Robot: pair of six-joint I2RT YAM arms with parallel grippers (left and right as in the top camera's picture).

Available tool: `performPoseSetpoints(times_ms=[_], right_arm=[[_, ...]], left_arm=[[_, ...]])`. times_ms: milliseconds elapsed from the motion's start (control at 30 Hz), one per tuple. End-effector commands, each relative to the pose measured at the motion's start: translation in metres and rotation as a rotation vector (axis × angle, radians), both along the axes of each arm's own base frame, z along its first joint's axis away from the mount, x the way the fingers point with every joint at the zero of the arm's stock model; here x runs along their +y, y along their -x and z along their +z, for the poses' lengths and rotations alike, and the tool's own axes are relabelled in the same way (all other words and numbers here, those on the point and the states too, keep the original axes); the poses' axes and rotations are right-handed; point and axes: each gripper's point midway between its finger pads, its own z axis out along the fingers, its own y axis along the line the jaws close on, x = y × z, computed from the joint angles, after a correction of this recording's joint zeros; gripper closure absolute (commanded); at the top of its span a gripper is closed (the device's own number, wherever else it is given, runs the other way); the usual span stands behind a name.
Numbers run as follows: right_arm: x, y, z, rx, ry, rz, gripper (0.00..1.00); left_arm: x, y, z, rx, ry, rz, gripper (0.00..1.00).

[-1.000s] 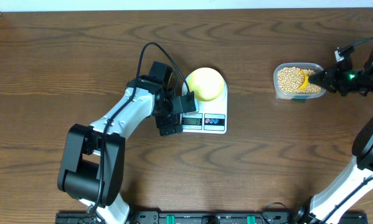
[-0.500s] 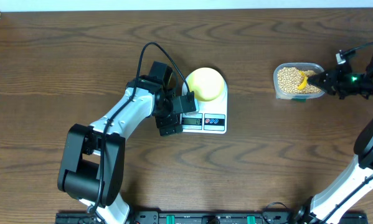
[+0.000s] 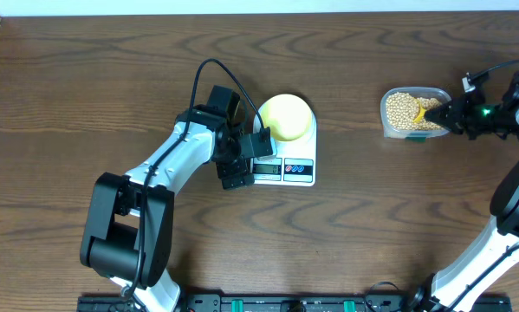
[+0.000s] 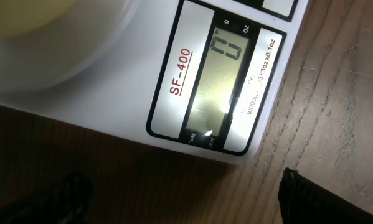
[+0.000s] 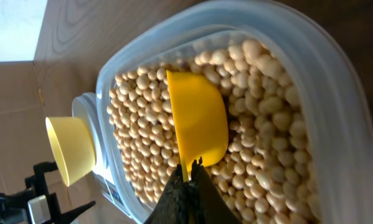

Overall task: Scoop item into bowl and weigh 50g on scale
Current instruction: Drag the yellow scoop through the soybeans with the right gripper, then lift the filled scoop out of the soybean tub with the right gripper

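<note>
The white scale [image 3: 287, 163] stands mid-table with the pale-yellow bowl [image 3: 286, 117] on it. In the left wrist view the scale's lit display [image 4: 218, 87] shows near the middle of the frame. My left gripper [image 3: 239, 160] is open at the scale's left end, its fingertips dark at the bottom corners of the left wrist view [image 4: 180, 199]. My right gripper [image 3: 445, 113] is shut on the yellow scoop's handle [image 5: 185, 169]. The scoop's cup [image 5: 197, 118] is pressed into the tan beans [image 5: 261, 124] in the clear tub [image 3: 413, 113]. The bowl also shows in the right wrist view [image 5: 71, 149].
The tub's clear rim [image 5: 335, 81] surrounds the scoop closely. Wooden tabletop [image 3: 372, 225] lies between the scale and the tub. A black cable [image 3: 209, 74] loops above the left arm.
My right gripper has barely moved, and the scoop is still in about the same place inside the tub. The left arm has not moved.
</note>
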Motion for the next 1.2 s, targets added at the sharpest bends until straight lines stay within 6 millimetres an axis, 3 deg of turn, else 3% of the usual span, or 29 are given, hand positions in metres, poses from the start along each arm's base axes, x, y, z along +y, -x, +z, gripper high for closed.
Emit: performPoseSetpoints(times_ms=[0,333,667,867,1167], right_arm=[[0.011,-0.002,-0.016,0.041,0.034,0.007,0.99],[0.010,-0.017,-0.009,0.021,-0.016,-0.057,0.99],[-0.002,-0.011,-0.009,0.056,-0.039,-0.106,0.99],[-0.013,-0.012,0.010,-0.011,-0.162,-0.129,0.99],[-0.010,-0.013,0.032,-0.165,-0.235,-0.055,0.97]], left_arm=[[0.003,0.000,0.004,-0.017,-0.003,-0.010,0.02],[0.003,0.000,0.004,-0.016,-0.003,-0.010,0.02],[0.003,0.000,0.004,-0.017,-0.003,-0.010,0.02],[0.003,0.000,0.004,-0.016,-0.003,-0.010,0.02],[0.003,0.000,0.004,-0.016,-0.003,-0.010,0.02]])
